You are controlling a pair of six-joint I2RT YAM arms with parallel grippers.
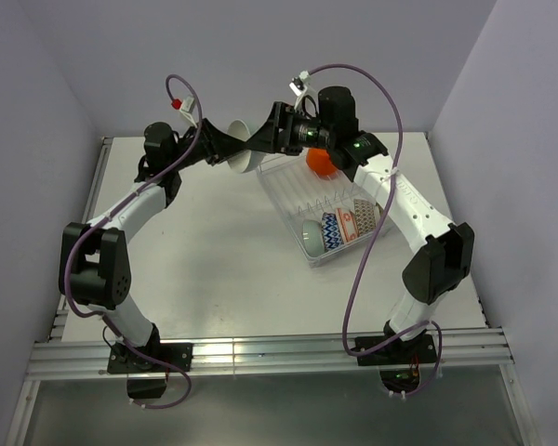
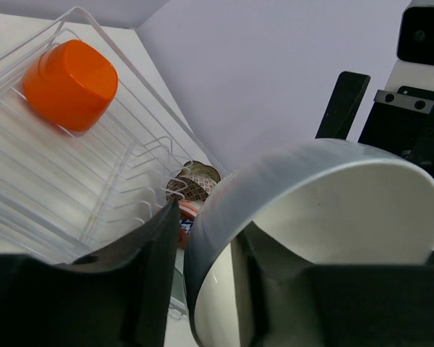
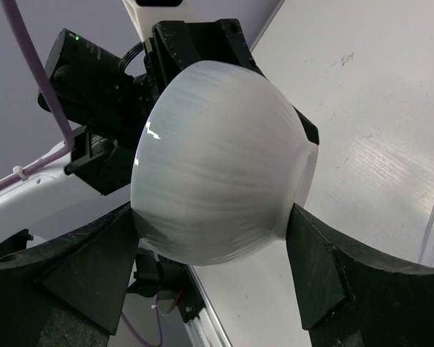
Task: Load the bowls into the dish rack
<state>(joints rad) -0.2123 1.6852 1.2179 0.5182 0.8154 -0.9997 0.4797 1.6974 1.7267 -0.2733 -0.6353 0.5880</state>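
Jaws of both arms meet on one glossy round white bowl [image 1: 245, 150] held in the air above the far middle of the pale flat counter [image 1: 214, 260]. The left jaws are closed to a narrow gap on the white bowl's rim, with one black finger [image 2: 141, 278] outside the wall and the other inside the hollow. In the left wrist view the bowl lies on its side with its opening turned to the right. The right jaws are spread wide across the same bowl from the right. In the right wrist view one finger [image 3: 94, 267] sits against the rim edge and the other against the foot, with the bowl's rounded outside facing the camera.

A clear, see-through rectangular dish rack [image 1: 293, 200] lies on the counter just right of the held bowl, running aslant from far left to near right. A plain orange-red bowl [image 1: 321, 164] rests tipped over at its far end. At the near end a row stands on edge between the prongs: a pale teal bowl [image 1: 311, 239] is nearest, a blue-and-white zigzag bowl [image 1: 332, 229] is next to it, and an orange-and-white patterned bowl [image 1: 353, 221] is beyond
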